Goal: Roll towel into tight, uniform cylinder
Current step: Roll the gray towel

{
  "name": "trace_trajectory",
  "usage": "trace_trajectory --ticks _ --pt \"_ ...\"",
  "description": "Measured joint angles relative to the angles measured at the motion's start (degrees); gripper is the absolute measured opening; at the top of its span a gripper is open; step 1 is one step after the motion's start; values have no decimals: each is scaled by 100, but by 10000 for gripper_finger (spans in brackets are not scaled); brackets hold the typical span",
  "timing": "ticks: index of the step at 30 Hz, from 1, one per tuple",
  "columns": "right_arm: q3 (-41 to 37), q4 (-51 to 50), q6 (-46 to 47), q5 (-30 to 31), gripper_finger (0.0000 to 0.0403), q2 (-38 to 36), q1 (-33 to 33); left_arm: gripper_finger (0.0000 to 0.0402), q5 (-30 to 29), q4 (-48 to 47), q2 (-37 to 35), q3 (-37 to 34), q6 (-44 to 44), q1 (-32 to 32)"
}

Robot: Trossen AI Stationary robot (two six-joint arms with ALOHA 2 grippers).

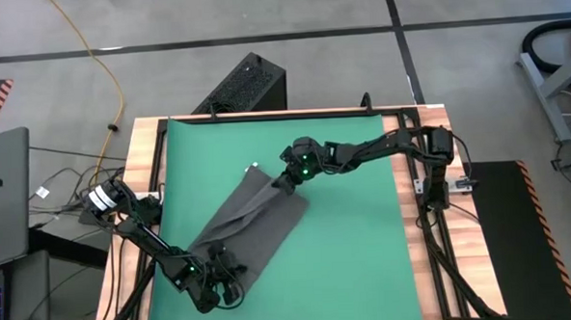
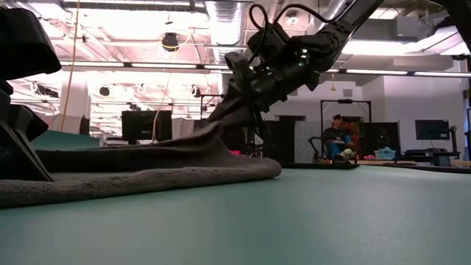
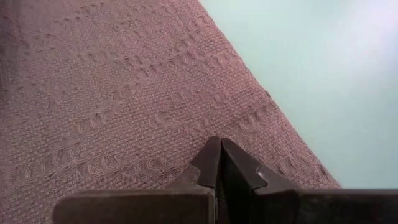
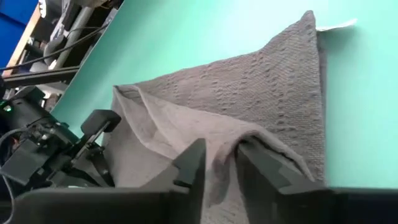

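High view: towel (image 1: 252,217) lying diagonally at frame centre on green mat (image 1: 347,244); right gripper (image 1: 288,180) pinching its upper end, left gripper (image 1: 216,271) sitting on lower end.
Low view: right gripper (image 2: 246,92) lifting towel (image 2: 147,165) edge, upper centre.
Left wrist view: fingers (image 3: 208,165) pressing together over towel (image 3: 112,99).
Right wrist view: 2 fingers (image 4: 193,163) clamping towel (image 4: 249,106) fold, white tag (image 4: 336,25) upper right.

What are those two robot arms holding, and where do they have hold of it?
Both hold the towel. The right gripper pinches a lifted edge near the tagged end; the left gripper is shut on the opposite end.

Green mat (image 1: 358,263) on a wooden table (image 1: 140,152), seemingly flat.
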Motion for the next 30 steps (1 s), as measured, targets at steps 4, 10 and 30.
trace_trajectory --ticks 4,10,30 --pt "0 51 -132 99 161 0 -21 0 -1 0 0 0 -29 0" --pt "1 1105 -175 181 210 -2 -338 0 -3 1 0 0 -35 2" --pt "339 -196 -1925 -2665 95 17 127 0 4 44 -2 0 -151 2"
